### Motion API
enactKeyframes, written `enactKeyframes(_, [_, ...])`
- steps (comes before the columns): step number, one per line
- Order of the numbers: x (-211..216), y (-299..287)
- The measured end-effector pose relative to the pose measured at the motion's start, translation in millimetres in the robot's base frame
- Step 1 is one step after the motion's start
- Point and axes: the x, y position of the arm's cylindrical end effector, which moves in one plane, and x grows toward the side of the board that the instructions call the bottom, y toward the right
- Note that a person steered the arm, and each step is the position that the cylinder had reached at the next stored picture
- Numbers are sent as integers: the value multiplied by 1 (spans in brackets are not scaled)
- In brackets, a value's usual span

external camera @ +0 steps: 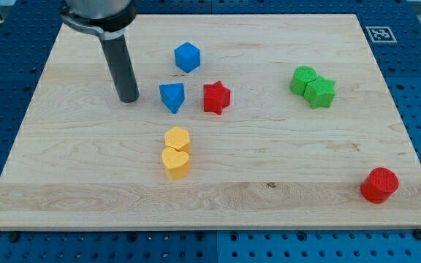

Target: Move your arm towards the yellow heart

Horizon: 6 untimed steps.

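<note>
The yellow heart (175,163) lies on the wooden board (86,175), below centre-left, touching a yellow hexagon (177,138) just above it. My tip (129,99) rests on the board at the upper left, well above and left of the yellow heart. A blue triangular block (172,96) sits just right of my tip, apart from it.
A blue hexagon-like block (187,57) is above the blue triangular block. A red star (216,97) is to its right. Two green blocks (313,88) touch each other at the upper right. A red cylinder (379,184) stands near the lower right corner.
</note>
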Motion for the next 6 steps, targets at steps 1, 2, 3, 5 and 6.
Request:
enactKeyframes(1, [0, 21])
enactKeyframes(2, [0, 49])
enactKeyframes(3, [3, 67])
enactKeyframes(5, [46, 35])
enactKeyframes(6, [85, 22])
